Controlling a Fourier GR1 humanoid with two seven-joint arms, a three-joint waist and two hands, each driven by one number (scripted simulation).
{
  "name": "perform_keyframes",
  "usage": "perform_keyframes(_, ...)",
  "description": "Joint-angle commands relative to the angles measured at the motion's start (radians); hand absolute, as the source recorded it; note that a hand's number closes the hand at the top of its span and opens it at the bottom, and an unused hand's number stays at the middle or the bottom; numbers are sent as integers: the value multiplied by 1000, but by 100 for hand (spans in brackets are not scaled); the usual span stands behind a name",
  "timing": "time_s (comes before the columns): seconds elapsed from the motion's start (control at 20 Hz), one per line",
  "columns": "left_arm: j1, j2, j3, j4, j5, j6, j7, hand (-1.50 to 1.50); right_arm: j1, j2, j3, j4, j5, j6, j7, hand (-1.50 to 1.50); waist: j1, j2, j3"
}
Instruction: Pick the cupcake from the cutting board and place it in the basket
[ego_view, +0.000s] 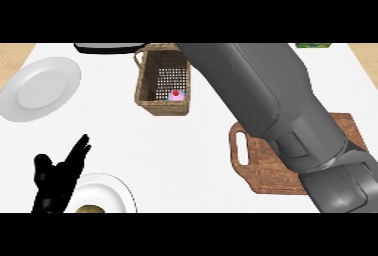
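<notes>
Where my view begins: left hand, fingers straight and up, resting beside a white plate with something brownish on it. Next, wooden cutting board, nothing visible on it, my right forearm crossing it. Right hand hidden; state unknown. Farther, on the white surface: wicker basket holding the cupcake, pink, upright. Likely light, soft, crushable; best held low at the wrapper. Second plate far left.
</notes>
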Motion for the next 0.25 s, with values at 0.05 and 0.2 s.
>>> perform_keyframes(0.05,44,-3,1,51,-4,11,55,0,33,-47,-34,-105,40,-25,173,-150,-22,-2,-13)
perform_keyframes(0.2,70,12,35,40,30,-9,46,0,140,-55,-25,-214,54,5,184,-150,-41,-10,-12)
